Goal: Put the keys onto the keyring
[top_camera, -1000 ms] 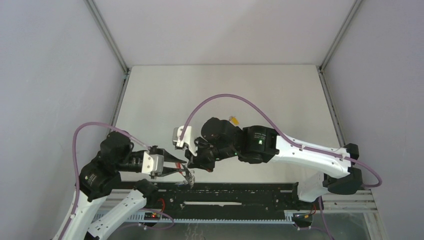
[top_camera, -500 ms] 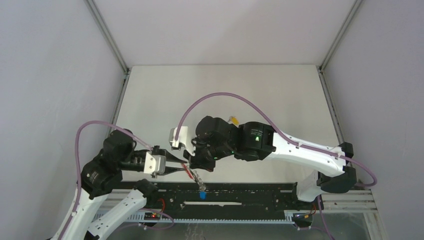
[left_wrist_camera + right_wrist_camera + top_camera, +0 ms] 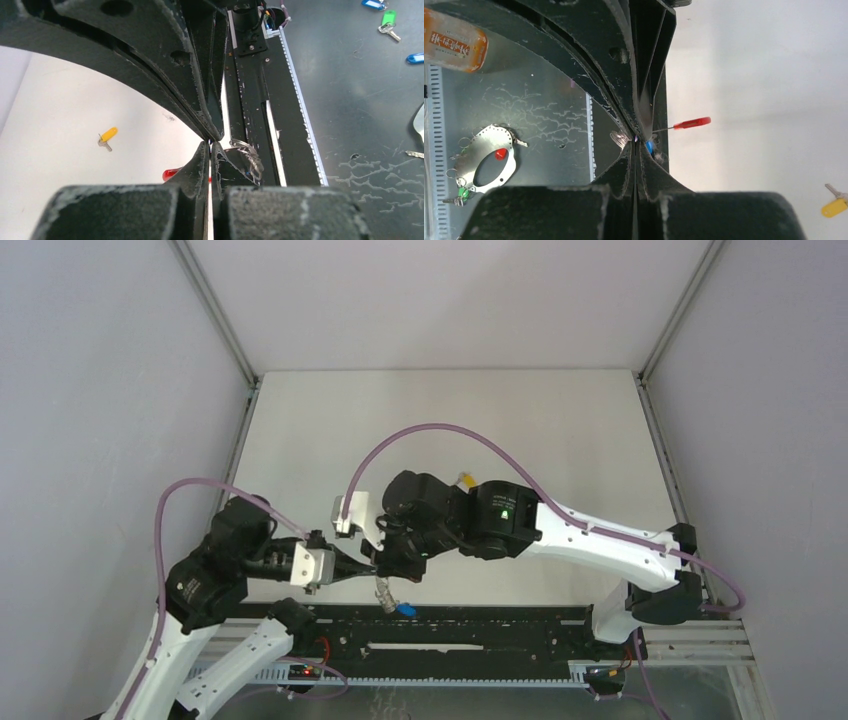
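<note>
Keyring (image 3: 383,590), wiry metal, is pinched by closed left gripper (image 3: 210,148) and closed right gripper (image 3: 634,145).

A black slotted rail (image 3: 480,625) edges the white table's (image 3: 450,420) near side. On the dark floor nearer still lie a green-tagged key (image 3: 388,20), blue tags (image 3: 372,4), an orange labelled bottle (image 3: 454,40) and a perforated oval metal plate (image 3: 481,145).

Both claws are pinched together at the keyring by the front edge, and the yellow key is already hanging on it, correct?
Not quite. The yellow key is not on the keyring. It lies loose on the white table, well apart from it, as the left wrist view shows. The rest holds.
</note>
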You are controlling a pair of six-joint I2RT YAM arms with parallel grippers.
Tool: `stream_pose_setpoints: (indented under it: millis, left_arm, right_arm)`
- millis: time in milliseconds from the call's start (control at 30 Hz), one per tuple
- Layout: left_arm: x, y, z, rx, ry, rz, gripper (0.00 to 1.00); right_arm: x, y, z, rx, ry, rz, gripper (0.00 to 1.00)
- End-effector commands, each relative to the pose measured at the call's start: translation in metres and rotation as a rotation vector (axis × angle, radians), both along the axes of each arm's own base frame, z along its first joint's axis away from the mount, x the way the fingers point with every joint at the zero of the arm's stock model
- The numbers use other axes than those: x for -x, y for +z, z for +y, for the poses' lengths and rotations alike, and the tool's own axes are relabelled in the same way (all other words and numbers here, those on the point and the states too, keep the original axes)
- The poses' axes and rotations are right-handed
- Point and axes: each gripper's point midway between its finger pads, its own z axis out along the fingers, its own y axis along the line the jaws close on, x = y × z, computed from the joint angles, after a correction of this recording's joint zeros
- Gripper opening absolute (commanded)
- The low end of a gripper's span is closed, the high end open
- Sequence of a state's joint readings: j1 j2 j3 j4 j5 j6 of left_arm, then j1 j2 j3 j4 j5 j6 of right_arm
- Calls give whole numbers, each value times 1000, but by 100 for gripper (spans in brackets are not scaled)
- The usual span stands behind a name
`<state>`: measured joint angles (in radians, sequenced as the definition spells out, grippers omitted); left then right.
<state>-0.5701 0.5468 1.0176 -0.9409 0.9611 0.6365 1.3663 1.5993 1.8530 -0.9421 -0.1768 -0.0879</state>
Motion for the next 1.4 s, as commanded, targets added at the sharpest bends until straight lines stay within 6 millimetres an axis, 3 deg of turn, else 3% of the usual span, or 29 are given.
stream_pose_setpoints:
  millis: [0, 67, 167, 267, 367, 533, 733, 1000, 1367]
  left_arm:
    - [-4, -5, 1, -6, 7, -45, 0]
    - [-9, 3, -2, 31, 36, -40, 0]
    - [-8, 21, -8, 129, 52, -2, 0]
    - [-1, 42, -15, 242, 36, 53, 0]
    - [5, 58, -19, 316, 11, 132, 0]
    - [10, 86, -24, 383, -34, 201, 0]
    - [0, 104, -28, 442, -3, 210, 0]
    - [-5, 113, -29, 476, 5, 196, 0]
    - [-13, 113, -28, 503, 61, 203, 0]
  right_arm:
    - [-7, 44, 10, -158, -37, 23, 8]
    - [-8, 48, 6, -221, -42, 48, 20]
    - [-10, 70, -9, -397, -49, 54, 38]
    - [-10, 90, -23, -573, -44, 55, 44]
    - [-10, 91, -36, -666, -50, 32, 48]
    - [-10, 90, -42, -793, -38, 30, 48]
    - [0, 110, -52, -947, 17, 10, 50]
    - [2, 115, -50, -1006, 8, -1, 49]
    - [-3, 120, -43, -1037, -50, -9, 30]
